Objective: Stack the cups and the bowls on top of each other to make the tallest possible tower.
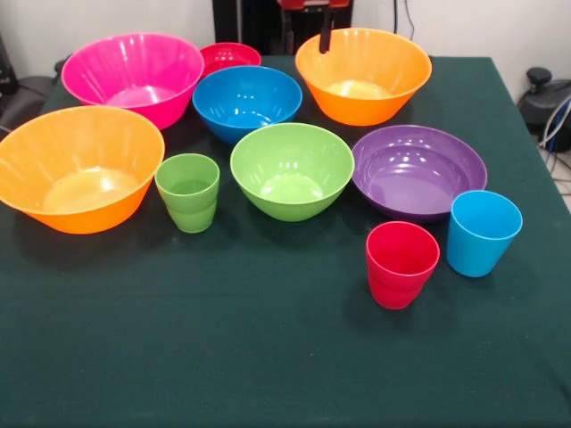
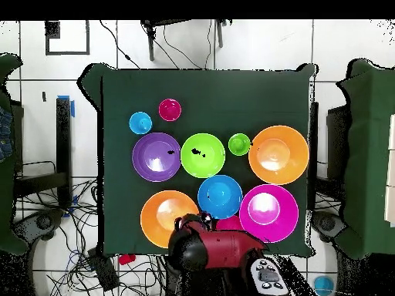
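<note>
All bowls and cups stand apart on the table; no tower shows. At the back are the pink bowl [image 1: 134,76], the small red bowl [image 1: 229,56] and an orange bowl [image 1: 361,76]. The blue bowl [image 1: 247,100] is in front of them. The front row holds the second orange bowl [image 1: 78,168], green cup [image 1: 188,192], green bowl [image 1: 292,169] and purple bowl [image 1: 418,171]. The red cup [image 1: 401,264] and light blue cup [image 1: 483,232] stand nearest. My gripper [image 1: 326,34] shows as two dark fingers below a red body at the top edge, over the back orange bowl's rim.
The dark green table cloth [image 1: 223,357] covers the whole table. In the overhead view the red arm [image 2: 220,250] sits at the table's bottom edge, partly covering the small red bowl [image 2: 230,224]. Cables and black gear lie on the floor around the table.
</note>
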